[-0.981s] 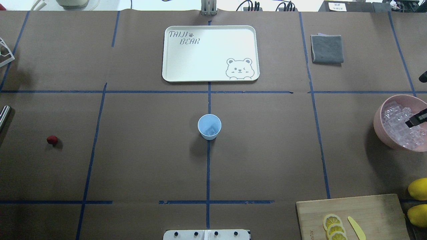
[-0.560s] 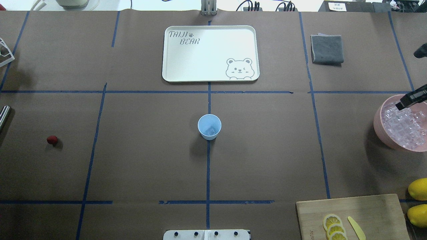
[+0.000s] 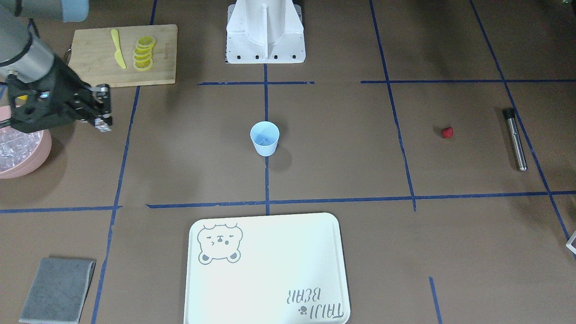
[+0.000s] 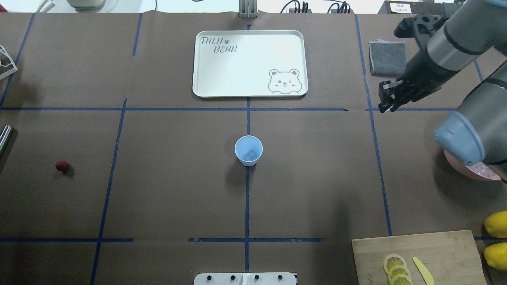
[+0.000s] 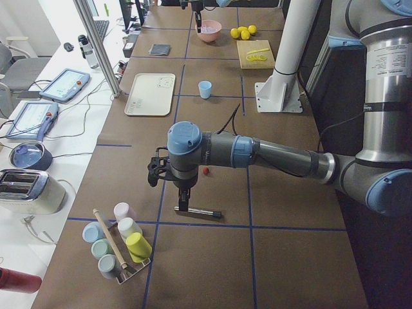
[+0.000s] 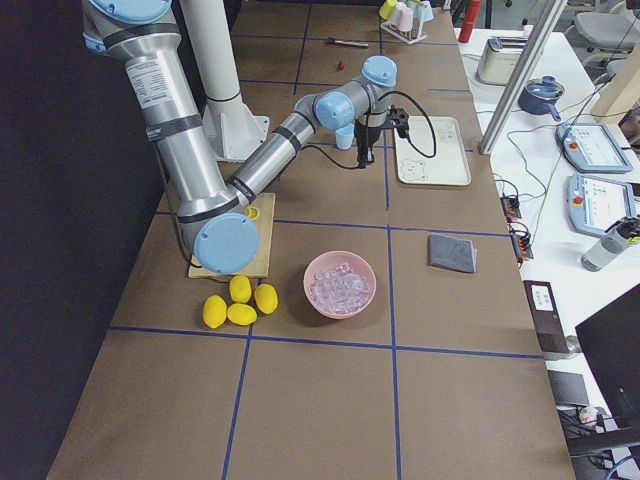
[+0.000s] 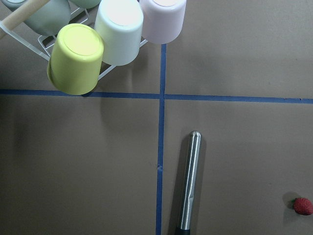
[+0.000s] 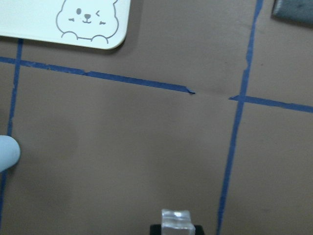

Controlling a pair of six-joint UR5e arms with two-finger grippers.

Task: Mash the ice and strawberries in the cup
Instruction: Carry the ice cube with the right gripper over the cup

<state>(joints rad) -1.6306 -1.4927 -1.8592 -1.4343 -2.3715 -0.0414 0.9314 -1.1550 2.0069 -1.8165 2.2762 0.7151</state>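
We judge the step in hand to be loading the cup: the right gripper [image 4: 385,106] is clamped on one ice cube [image 8: 176,218], seen pinched between its fingers in the right wrist view. In the overhead view it hangs above the table at about 2 o'clock from the cup [image 4: 248,149], well apart from it. The pink bowl [image 3: 27,157] with the rest of the ice [image 6: 338,285] lies at 3 o'clock from the cup.

The cup stands upright at the table's centre, and something pale, perhaps ice, shows at its bottom. The strawberry [image 4: 61,166] lies on the table far out at 9 o'clock from the cup, not yet loaded.

Next, we think, the cube must be brought over the cup's mouth and let go low enough not to bounce out or tip the light cup.

The left gripper [image 5: 183,205] hangs near a steel rod [image 7: 190,180]; we cannot tell how its jaws stand.

The only writing we can read is "TAIJI BEAR" on the tray [image 4: 249,35], at 12 o'clock from the cup, beside a winking bear drawing.
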